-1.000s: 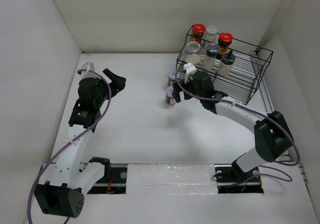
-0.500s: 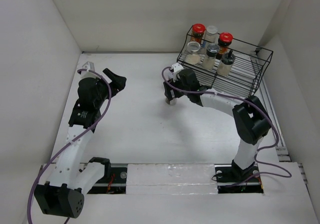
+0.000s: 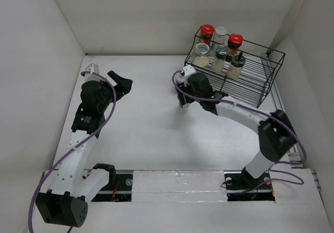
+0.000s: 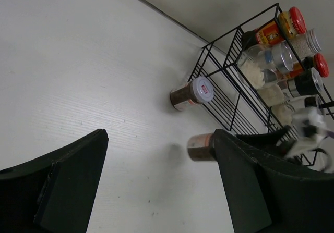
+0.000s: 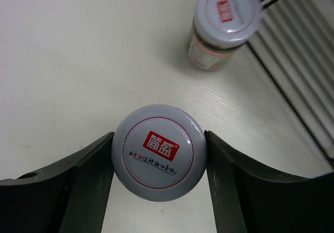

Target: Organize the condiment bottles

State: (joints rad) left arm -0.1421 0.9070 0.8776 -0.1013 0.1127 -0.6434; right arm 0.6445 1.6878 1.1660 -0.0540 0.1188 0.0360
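Note:
My right gripper [image 5: 159, 155] is shut on the silver lid of a condiment bottle [image 5: 159, 150] with brown contents, which is held just above the table left of the rack. The same bottle [image 4: 201, 147] shows in the left wrist view, under the right gripper [image 3: 183, 100]. A second silver-lidded bottle [image 5: 225, 24] stands just beyond it, against the rack's corner. Several more bottles sit in the rack: two red-lidded [image 3: 207, 31] [image 3: 235, 38], one black-lidded [image 3: 222, 50], the others silver-lidded [image 3: 201, 49]. My left gripper [image 3: 121, 82] hangs open and empty at the left, well away from all of them.
The black wire rack [image 3: 261, 82] stands at the back right; its right half holds nothing. White walls close in the table on the left, back and right. Cables loop round both arms.
My right gripper closed its fingers on the lid of the nearer bottle. The left arm has not moved.

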